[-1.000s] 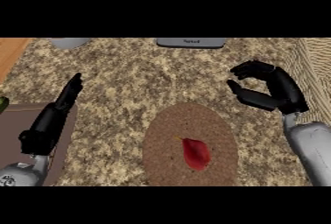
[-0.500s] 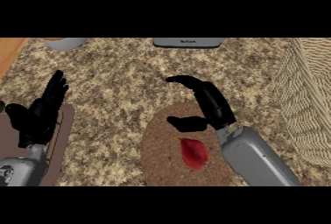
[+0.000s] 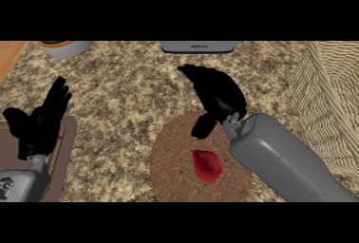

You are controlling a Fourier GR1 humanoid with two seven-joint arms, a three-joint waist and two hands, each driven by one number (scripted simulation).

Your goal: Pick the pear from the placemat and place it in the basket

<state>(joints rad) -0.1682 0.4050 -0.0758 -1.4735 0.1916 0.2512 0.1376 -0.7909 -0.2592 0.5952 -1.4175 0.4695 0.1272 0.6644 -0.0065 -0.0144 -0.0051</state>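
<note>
Speckled granite worktop (image 3: 126, 85), with a woven wicker basket (image 3: 329, 109) along its right edge and a rough brown oval placemat (image 3: 172, 166) near the front edge. Glossy red pear (image 3: 207, 165) lying on the placemat, untouched. Right hand (image 3: 217, 95) over the mat's far rim, fingers relaxed and spread, empty; left hand (image 3: 42, 123) open by the left edge, fingers straight up.
</note>
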